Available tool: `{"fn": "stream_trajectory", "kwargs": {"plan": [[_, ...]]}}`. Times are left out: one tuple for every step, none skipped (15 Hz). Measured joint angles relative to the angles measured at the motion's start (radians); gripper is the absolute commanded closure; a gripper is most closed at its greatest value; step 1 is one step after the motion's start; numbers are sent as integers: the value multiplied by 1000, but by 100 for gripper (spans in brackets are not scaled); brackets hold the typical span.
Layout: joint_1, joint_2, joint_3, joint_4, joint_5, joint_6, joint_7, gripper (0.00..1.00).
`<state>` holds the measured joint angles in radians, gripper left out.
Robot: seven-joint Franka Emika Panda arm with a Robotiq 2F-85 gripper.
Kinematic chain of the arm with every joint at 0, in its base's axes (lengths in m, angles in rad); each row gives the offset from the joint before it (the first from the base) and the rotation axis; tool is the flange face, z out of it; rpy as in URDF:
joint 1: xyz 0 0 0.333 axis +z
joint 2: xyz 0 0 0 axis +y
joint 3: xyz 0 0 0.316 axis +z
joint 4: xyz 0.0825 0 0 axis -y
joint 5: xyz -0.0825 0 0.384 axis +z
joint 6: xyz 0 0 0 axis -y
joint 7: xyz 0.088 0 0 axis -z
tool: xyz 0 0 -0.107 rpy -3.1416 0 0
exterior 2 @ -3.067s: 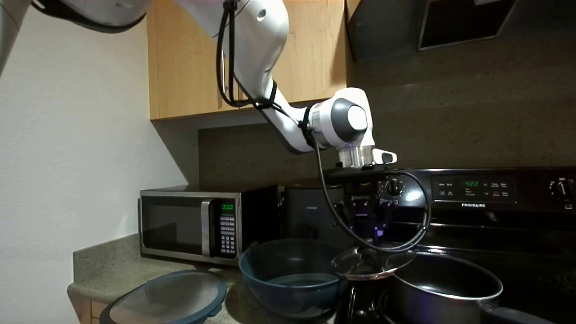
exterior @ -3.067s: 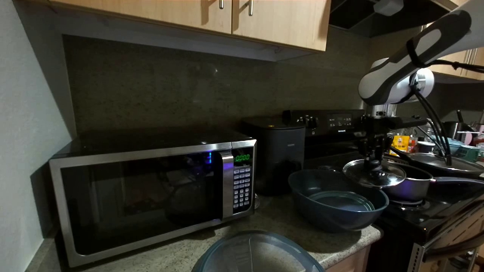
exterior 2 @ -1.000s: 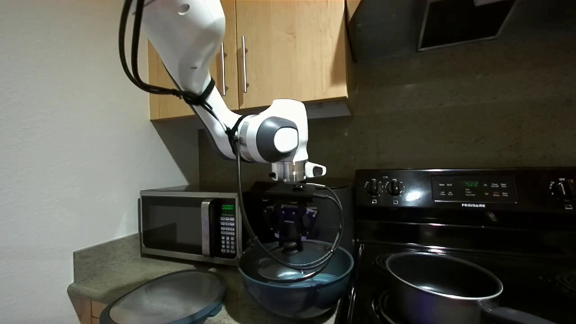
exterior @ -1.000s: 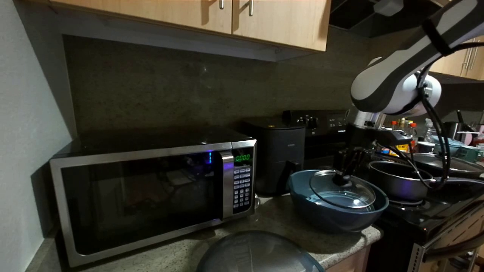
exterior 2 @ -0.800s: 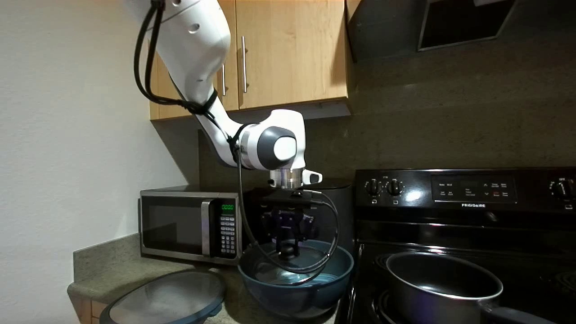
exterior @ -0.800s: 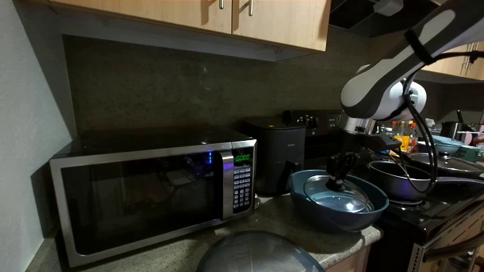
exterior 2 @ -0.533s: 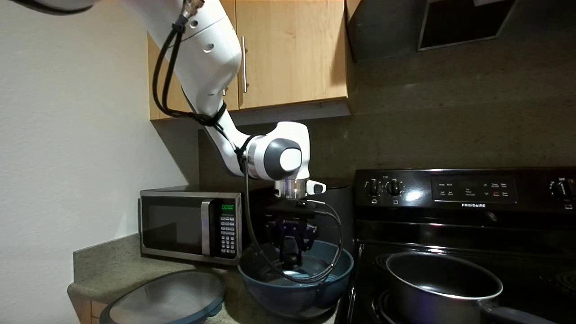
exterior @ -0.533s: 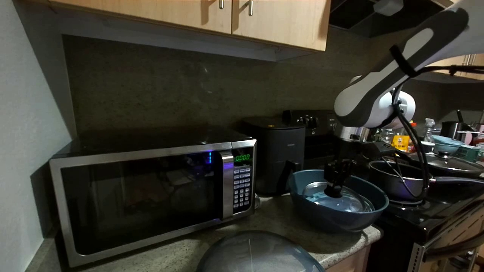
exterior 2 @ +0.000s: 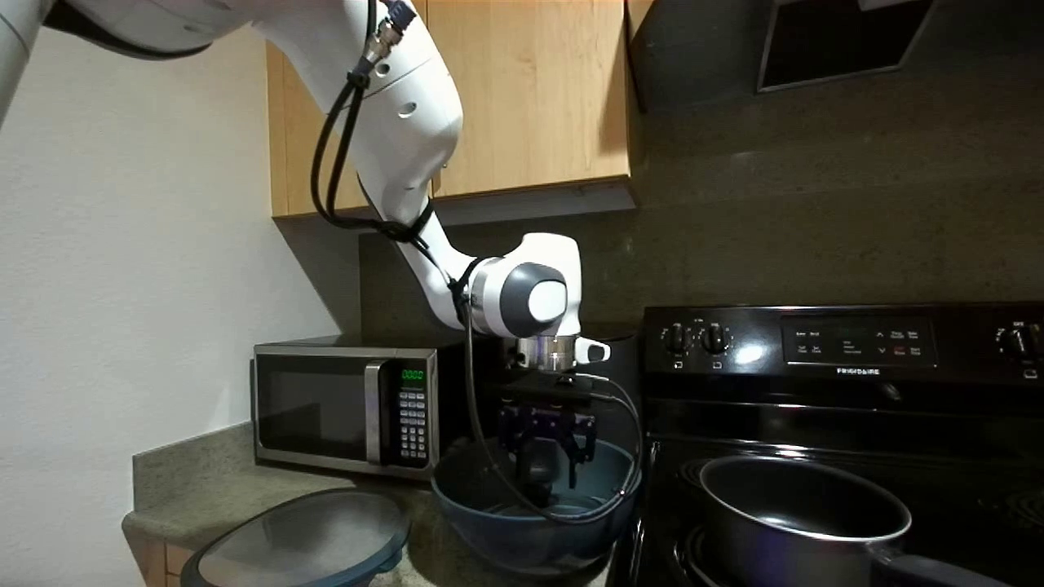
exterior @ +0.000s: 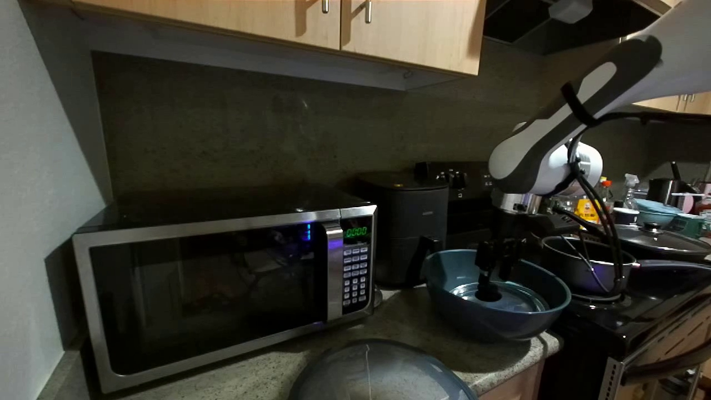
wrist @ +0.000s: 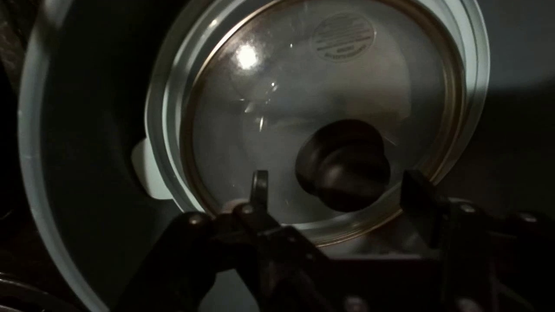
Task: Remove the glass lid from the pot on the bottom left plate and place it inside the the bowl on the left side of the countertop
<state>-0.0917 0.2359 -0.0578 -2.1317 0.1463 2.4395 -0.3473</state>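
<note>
The glass lid [wrist: 295, 99] lies inside the bowl [exterior: 483, 325], its dark knob [wrist: 347, 167] upward, at the lower right of the frame in an exterior view; whether it is level I cannot tell. Its outline is round, equally long every way; in the wrist view the knob sits right of and below the lid's middle, its top pointing toward the lower edge. The gripper [wrist: 334, 175] has its fingers [wrist: 260, 190] spread, the knob showing between them with the wider gap at left. The pot [exterior 2: 775, 554] stands at the lower right in an exterior view, its handle [exterior 2: 930, 571] running toward the corner.
</note>
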Motion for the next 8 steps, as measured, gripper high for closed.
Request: {"fn": "stream_trajectory", "kwargs": {"plan": [[-1, 0, 0, 3, 0, 0, 0, 0], [-1, -1, 0, 5, -2, 0, 0, 0], [0, -2, 1, 7, -3, 1, 0, 0], [0, -7, 3, 7, -3, 1, 0, 0], [0, -15, 8, 6, -3, 1, 0, 0], [0, -28, 15, 5, 0, 1, 0, 0], [1, -45, 22, 1, 9, 2, 0, 0], [1, -62, 28, -3, 16, 2, 0, 0]]}}
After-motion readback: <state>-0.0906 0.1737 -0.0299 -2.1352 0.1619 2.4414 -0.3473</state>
